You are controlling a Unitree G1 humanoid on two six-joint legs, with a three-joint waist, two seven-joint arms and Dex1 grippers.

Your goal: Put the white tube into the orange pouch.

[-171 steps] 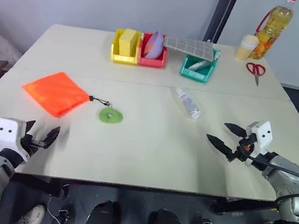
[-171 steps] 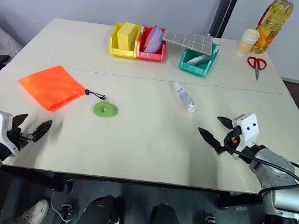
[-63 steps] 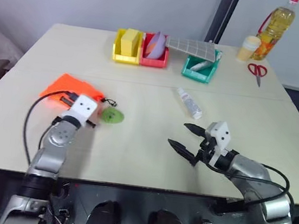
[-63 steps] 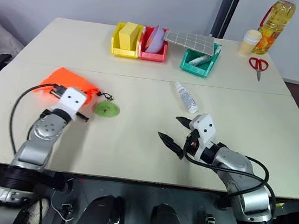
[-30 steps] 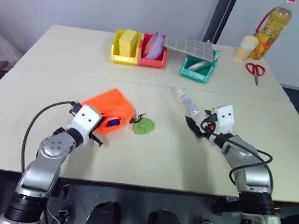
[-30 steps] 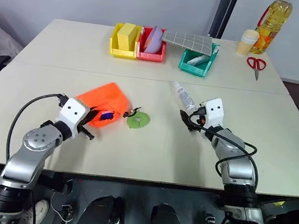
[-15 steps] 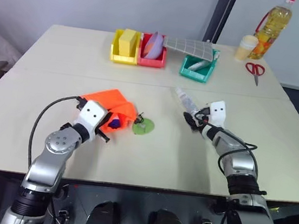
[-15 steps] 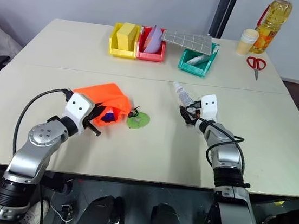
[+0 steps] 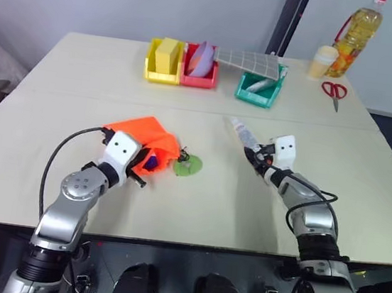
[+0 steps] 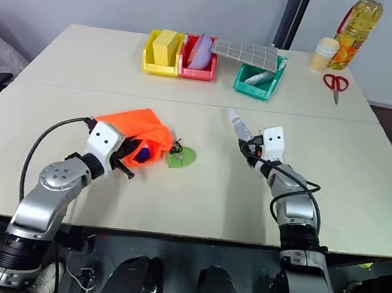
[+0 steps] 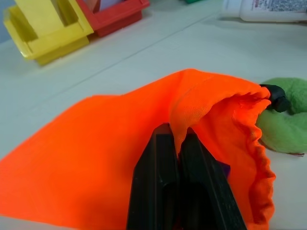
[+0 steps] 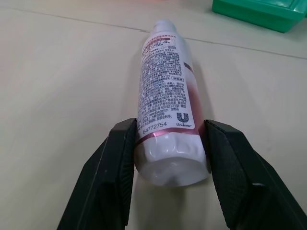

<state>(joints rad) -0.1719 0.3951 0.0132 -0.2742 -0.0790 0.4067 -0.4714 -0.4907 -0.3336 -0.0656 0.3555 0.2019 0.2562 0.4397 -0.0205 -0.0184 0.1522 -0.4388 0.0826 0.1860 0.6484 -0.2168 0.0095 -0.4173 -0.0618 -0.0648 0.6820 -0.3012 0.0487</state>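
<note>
While the left tool (image 11: 175, 143) pinches one orange pouch (image 9: 148, 132), the right tool (image 12: 168, 143) clasps one white tube (image 12: 165, 105)

white tube (image 12: 165, 115) lying on table (image 12: 57, 86), bottom end between black fingers (image 12: 112, 172)

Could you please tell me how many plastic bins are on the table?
3, in a row at the table's far side: yellow bin at the robot's left, red bin beside it, green bin under a grey board.

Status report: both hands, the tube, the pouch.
Left hand shut on orange pouch rim. Right hand fingers touching both sides of white tube, tube lying on table. Green disc between tube and pouch.
</note>
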